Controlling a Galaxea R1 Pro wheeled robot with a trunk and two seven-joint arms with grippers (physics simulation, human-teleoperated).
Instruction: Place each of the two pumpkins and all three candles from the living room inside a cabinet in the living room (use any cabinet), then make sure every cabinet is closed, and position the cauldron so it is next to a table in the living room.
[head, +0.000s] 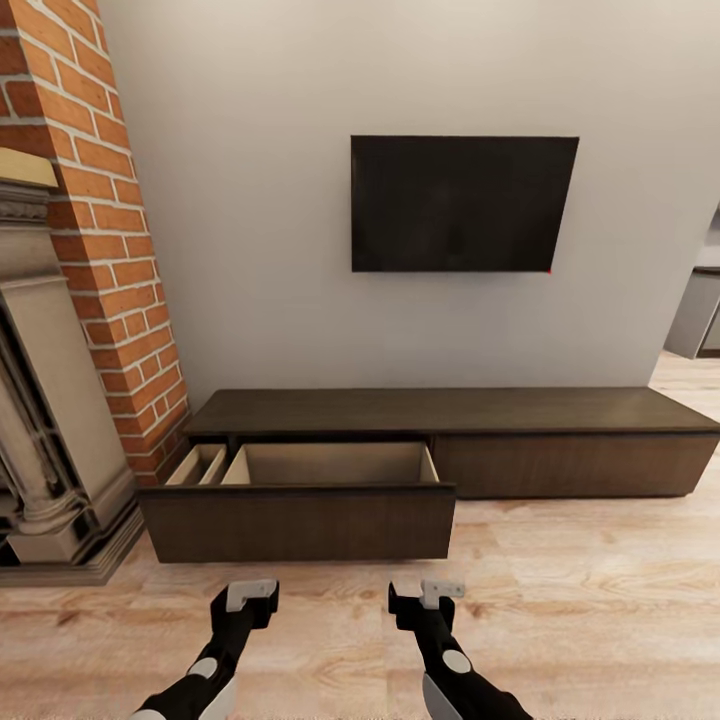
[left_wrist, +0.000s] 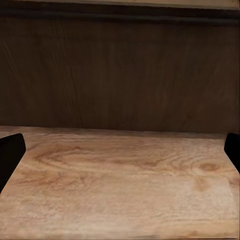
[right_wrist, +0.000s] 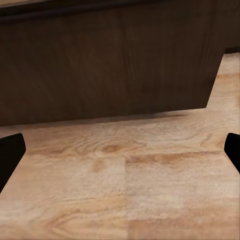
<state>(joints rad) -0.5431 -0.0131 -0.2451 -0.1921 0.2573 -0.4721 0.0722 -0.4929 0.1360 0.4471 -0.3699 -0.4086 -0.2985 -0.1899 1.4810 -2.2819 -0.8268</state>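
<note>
The cabinet (head: 560, 440) runs low along the wall through the middle of the head view, and its left drawer (head: 300, 520) stands pulled out in the lower left centre, pale inside and holding nothing that can be seen. No pumpkin or candle is in view.

Both arms hang at the bottom edge of that view. The left gripper (head: 250, 597) and right gripper (head: 440, 592) sit just short of the drawer front, and in each wrist view the dark fingertips stand far apart at the frame's sides, so both jaws are wide and hold nothing.

The risk, as I judge it, is shutting this drawer unfilled, which would mean opening it again. Rolling forward could also bump the front and slam it. The brick fireplace (head: 110, 250) at upper left crowds any turn that way.
</note>
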